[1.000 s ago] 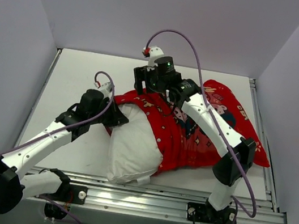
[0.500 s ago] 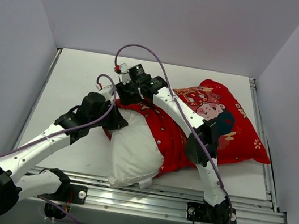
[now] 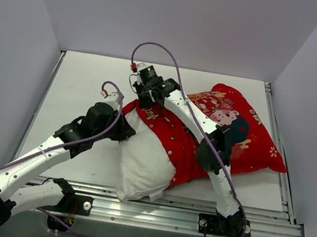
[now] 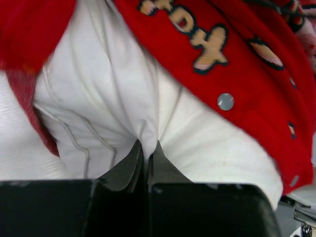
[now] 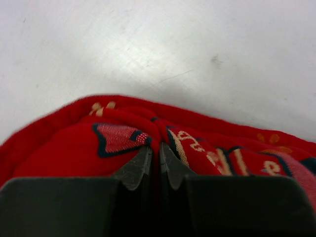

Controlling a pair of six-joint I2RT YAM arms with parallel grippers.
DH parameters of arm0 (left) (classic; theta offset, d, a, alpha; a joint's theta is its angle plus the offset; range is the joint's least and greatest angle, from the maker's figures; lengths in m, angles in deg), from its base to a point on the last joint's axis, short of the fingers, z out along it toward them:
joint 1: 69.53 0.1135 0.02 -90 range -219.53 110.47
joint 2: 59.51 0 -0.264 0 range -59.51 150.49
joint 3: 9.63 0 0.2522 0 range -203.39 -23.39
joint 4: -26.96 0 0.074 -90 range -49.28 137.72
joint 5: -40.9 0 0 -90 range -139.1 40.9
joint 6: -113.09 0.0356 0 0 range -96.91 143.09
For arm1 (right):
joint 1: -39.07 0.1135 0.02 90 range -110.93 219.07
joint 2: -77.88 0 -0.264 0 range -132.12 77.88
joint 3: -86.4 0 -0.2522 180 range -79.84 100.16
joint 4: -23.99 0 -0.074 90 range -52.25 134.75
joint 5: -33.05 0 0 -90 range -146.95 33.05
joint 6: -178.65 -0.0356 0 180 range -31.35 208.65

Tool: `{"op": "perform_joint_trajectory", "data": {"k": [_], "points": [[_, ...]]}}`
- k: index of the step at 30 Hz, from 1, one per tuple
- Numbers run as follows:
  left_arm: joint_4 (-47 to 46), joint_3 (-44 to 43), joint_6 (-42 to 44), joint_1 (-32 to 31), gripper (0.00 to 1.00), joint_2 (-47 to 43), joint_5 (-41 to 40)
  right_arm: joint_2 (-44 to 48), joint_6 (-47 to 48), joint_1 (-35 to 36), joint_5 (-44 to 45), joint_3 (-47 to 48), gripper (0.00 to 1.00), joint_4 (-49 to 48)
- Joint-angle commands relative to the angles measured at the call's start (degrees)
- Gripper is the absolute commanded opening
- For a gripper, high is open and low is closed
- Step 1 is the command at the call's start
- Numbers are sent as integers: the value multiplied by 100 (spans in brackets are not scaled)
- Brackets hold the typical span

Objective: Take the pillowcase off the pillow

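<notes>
White table (image 3: 85,82), pale walls (image 3: 175,18), pillowcase (image 3: 254,144) and pillow (image 3: 142,161) on it

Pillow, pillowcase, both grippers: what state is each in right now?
pillow, half out; near end bare, rest covered.
pillowcase, bunched, covering the pillow's far-right part.
left gripper, shut on pillow fabric.
right gripper, shut on a pillowcase fold.
</notes>
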Motion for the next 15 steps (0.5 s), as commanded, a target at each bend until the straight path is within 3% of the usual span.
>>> {"op": "perform_joint_trajectory", "data": {"k": [1,11,15], "points": [[757,-444,-141,-448,2,-570,189,-28,-542,-928,1730,152,0,24],[1415,-769,-458,-1029,2,-1166,-118,-169,-1316,-1570,2266,241,0,208],[2379,-936,-625,-1011,2,-1607,-1110,112,-1554,-2044,2486,-260,0,147]]}}
